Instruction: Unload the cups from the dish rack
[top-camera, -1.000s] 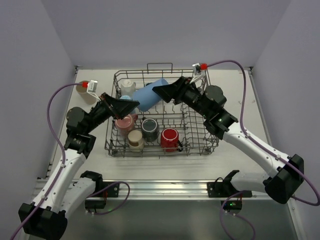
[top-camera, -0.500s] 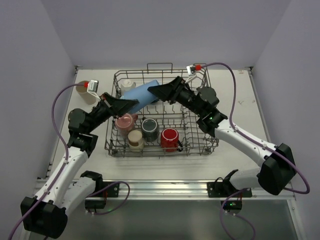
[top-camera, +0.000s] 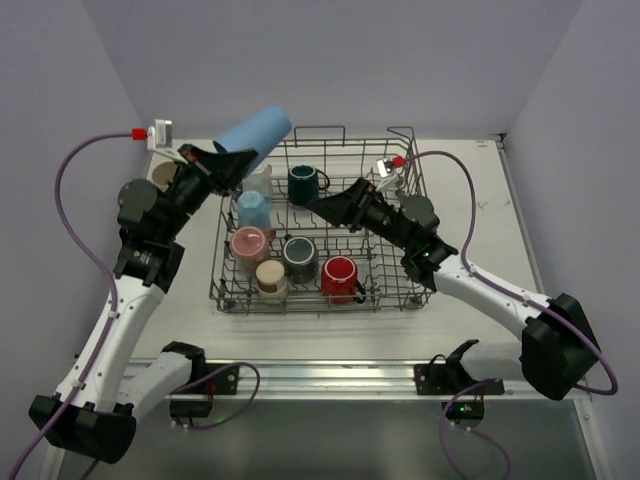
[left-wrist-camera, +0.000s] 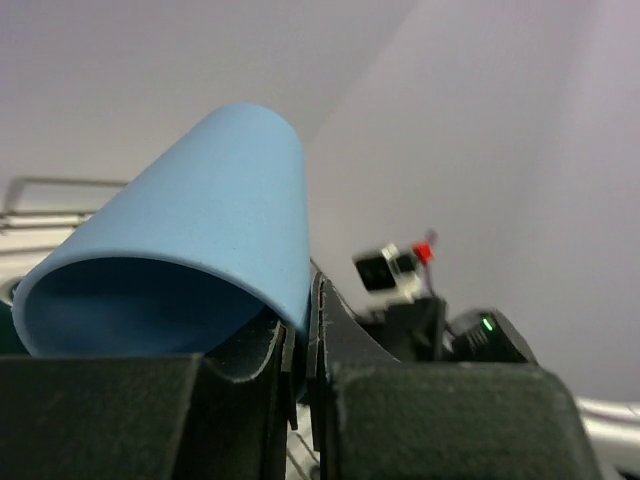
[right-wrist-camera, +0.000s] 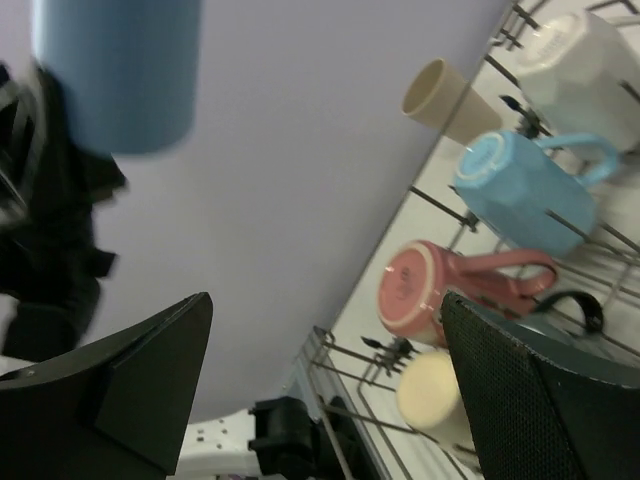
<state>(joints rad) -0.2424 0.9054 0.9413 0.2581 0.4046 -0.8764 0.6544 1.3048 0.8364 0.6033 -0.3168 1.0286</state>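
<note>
A: How far is the unloading?

B: Not far, I think. One beige cup (right-wrist-camera: 445, 95) stands on the table (top-camera: 470, 200) beside the dish rack (top-camera: 300, 303). At least six others wait inside.

A: And the blue cup (top-camera: 252, 140)?

B: It is in the air above the rack's far left corner. The left gripper (top-camera: 228, 162) is clenched on its rim. The right gripper (top-camera: 318, 203) hangs over the rack, jaws wide, holding nothing.

A: How does it point?

B: Its long axis is tilted. The bottom goes up and far-right, and the mouth points down toward the gripper.

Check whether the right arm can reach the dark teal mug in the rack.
Probably yes: the right gripper hangs open just beside the dark teal mug, and nothing visible stands between them.
</note>
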